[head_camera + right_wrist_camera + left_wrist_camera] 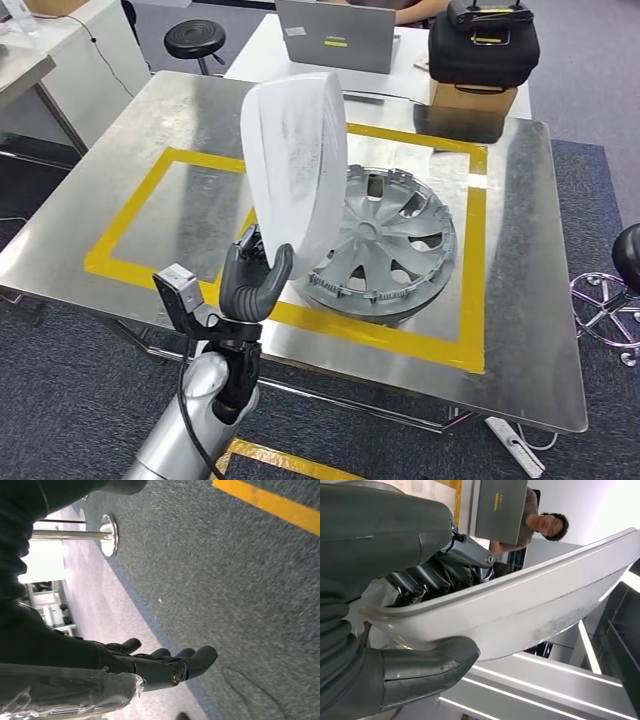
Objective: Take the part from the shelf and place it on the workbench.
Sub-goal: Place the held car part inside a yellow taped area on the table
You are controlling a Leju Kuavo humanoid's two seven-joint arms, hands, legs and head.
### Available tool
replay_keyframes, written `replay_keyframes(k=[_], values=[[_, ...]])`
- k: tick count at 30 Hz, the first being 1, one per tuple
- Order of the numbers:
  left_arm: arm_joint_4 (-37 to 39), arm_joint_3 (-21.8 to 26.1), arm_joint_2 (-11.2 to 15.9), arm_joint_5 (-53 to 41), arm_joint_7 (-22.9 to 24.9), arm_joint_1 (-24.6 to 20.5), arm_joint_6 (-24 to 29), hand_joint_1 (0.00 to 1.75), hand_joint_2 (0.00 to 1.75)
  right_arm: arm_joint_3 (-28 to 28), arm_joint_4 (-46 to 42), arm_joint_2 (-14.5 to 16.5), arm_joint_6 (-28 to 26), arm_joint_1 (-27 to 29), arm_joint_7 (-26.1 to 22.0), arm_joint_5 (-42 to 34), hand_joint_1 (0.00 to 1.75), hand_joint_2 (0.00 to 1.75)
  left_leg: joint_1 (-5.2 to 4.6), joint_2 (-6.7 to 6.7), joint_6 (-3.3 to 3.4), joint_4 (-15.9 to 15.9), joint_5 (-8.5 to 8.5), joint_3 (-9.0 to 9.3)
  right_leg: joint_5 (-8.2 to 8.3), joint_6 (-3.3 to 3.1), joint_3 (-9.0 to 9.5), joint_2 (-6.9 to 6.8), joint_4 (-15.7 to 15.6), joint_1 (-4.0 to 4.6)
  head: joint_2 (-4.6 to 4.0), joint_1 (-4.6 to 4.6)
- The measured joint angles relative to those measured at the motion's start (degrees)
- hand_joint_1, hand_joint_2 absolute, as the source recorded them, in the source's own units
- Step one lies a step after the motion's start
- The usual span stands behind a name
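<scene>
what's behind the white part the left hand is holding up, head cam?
The left hand grips the white part upright above the metal workbench. Behind it lies a silver hubcap inside the yellow tape rectangle. The hubcap's far-left portion is covered.

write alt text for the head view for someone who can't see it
The robot's left hand holds a white curved part upright over a metal workbench marked with a yellow tape rectangle. A silver hubcap lies inside the rectangle, just behind the part. A laptop and black case sit on a table beyond.
</scene>
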Motion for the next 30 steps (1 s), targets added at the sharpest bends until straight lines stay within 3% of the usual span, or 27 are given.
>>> replay_keyframes(k=[2,3,4,5,7,9,12,14,16,18,19,20,21,23,24,27,29,30], values=[[0.8,-0.2,-0.1,-1.7,0.0,-0.4,1.9,1.75,1.75,0.0,0.0,0.0,0.0,0.0,0.0,0.2,0.0,1.75,0.05,0.02,-0.16,7.0,-2.48,-3.74,-0.06,-0.14,0.01,-0.02,0.0,-0.01,0.0,-0.08],[1.4,-0.4,-0.1,-3.3,0.0,-0.8,3.5,1.75,1.75,0.0,0.0,0.0,0.1,0.1,0.0,0.4,0.0,1.75,0.05,0.02,-0.14,8.4,-2.27,-4.66,-0.08,-0.14,0.02,-0.02,0.0,-0.01,0.0,-0.09],[2.3,-0.7,-0.2,-5.2,0.1,-1.5,5.1,1.75,1.75,0.1,0.0,0.0,0.2,0.1,-0.1,0.7,0.0,1.75,0.06,0.03,-0.08,7.5,-0.97,-4.56,-0.1,-0.12,0.06,-0.01,0.0,-0.01,0.0,-0.09],[3.2,-1.1,-0.4,-7.3,0.4,-2.5,6.9,1.75,1.75,0.2,0.0,0.0,0.4,0.0,-0.2,1.1,0.0,1.75,0.07,0.05,-0.01,4.8,1.11,-3.44,-0.12,-0.03,0.11,-0.02,0.0,-0.03,0.0,-0.08],[5.6,-1.8,-1.1,-12.1,1.1,-5.5,11.3,1.75,1.75,0.4,0.0,0.0,0.7,-0.2,-0.4,1.9,0.0,1.75,0.15,0.1,0.12,-2.7,4.74,-0.06,-0.23,0.38,0.08,0.0,0.2,0.1,0.0,-0.13],[8.9,-2.2,-1.7,-17.4,2.0,-9.1,16.9,1.75,1.75,0.9,0.0,0.0,1.1,-0.4,-0.5,2.2,0.0,1.75,0.14,-0.01,0.53,-6.8,5.69,1.69,-0.19,1.02,-0.12,0.04,0.2,0.31,0.0,-0.11],[15.4,-2.4,-2.2,-25.7,4.4,-14.7,25.9,1.75,1.75,1.9,0.0,0.0,1.3,-0.5,-0.6,2.3,0.0,1.75,0.09,-0.15,1.65,-7.2,5.73,1.71,-0.23,1.91,-0.35,0.01,0.2,0.19,0.0,0.03],[20.4,-2.3,-2.4,-33.0,7.6,-18.7,31.7,1.75,1.75,2.7,0.0,0.0,1.6,-0.6,-0.6,2.3,0.0,1.75,0.24,-0.15,2.36,-7.3,5.97,1.71,-2.13,2.38,-1.94,-0.08,3.4,0.1,0.0,0.29],[25.2,-2.0,-2.3,-42.7,12.2,-22.3,35.4,1.75,1.75,3.6,0.0,0.0,2.0,-0.7,-0.5,2.3,0.0,1.75,0.18,-0.16,2.72,-7.3,5.98,1.7,-5.52,2.63,-5.52,-0.12,10.8,0.1,0.0,0.58],[29.3,-1.0,-2.0,-54.2,17.4,-24.8,36.6,1.75,1.75,4.5,0.0,0.0,2.5,-0.8,-0.2,2.3,0.0,1.75,0.11,-0.17,2.8,-7.3,5.93,1.72,-6.97,2.68,-8.43,-0.12,16.3,0.1,0.0,0.62],[31.3,-0.4,-1.8,-59.9,20.1,-26.0,36.7,1.75,1.75,5.0,0.0,0.0,2.8,-0.8,0.0,2.3,0.0,1.75,0.1,-0.19,2.78,-7.3,5.91,1.75,-6.08,2.63,-8.49,-0.13,16.0,0.1,0.0,0.64],[33.1,0.2,-1.6,-64.4,22.4,-27.1,36.8,1.75,1.75,5.4,0.0,0.0,3.0,-0.9,0.2,2.3,0.0,1.75,0.1,-0.21,2.72,-7.3,5.87,1.82,-4.29,2.54,-7.47,-0.13,13.5,0.09,0.0,0.65],[34.9,0.7,-1.4,-68.1,24.2,-28.3,36.8,1.75,1.75,5.9,0.0,0.0,3.2,-1.0,0.4,2.3,0.0,1.75,0.11,-0.23,2.6,-7.3,5.79,1.9,-2.06,2.44,-5.67,-0.14,9.5,0.07,0.0,0.65],[38.5,1.6,-1.0,-72.3,26.1,-30.7,36.8,1.75,1.75,6.8,0.0,0.0,3.5,-1.4,0.6,2.3,0.0,1.75,-0.11,-0.28,2.13,-7.2,5.65,1.88,0.46,2.18,-2.23,-0.08,2.6,0.1,0.0,0.62],[40.3,2.1,-0.8,-73.3,26.5,-31.7,36.7,1.75,1.75,7.2,0.0,0.0,3.6,-1.6,0.6,2.3,0.0,1.75,-0.21,-0.3,1.83,-7.2,5.68,1.82,0.77,1.98,-1.4,-0.02,1.0,0.15,0.0,0.61],[44.1,3.5,-0.2,-73.6,26.3,-33.3,36.8,1.75,1.75,8.1,0.0,0.0,3.9,-1.8,0.6,2.3,0.0,1.75,-0.19,-0.29,0.88,-7.5,5.73,1.86,0.72,1.05,-1.21,0.12,0.3,0.19,-0.01,0.57],[45.8,4.6,0.1,-73.3,26.0,-33.8,37.0,1.75,1.75,8.6,0.0,0.0,4.0,-1.9,0.6,2.3,0.0,1.75,-0.16,-0.2,0.22,-5.3,4.25,0.86,0.82,0.45,-0.98,0.07,0.0,-0.02,0.0,0.3],[46.5,5.0,0.3,-73.3,25.9,-34.0,37.0,1.75,1.75,8.8,0.0,0.0,4.0,-2.0,0.6,2.3,0.0,1.75,-0.13,-0.15,-0.04,-2.5,2.78,-0.58,0.81,0.23,-0.88,0.01,0.0,-0.1,0.0,0.15]])
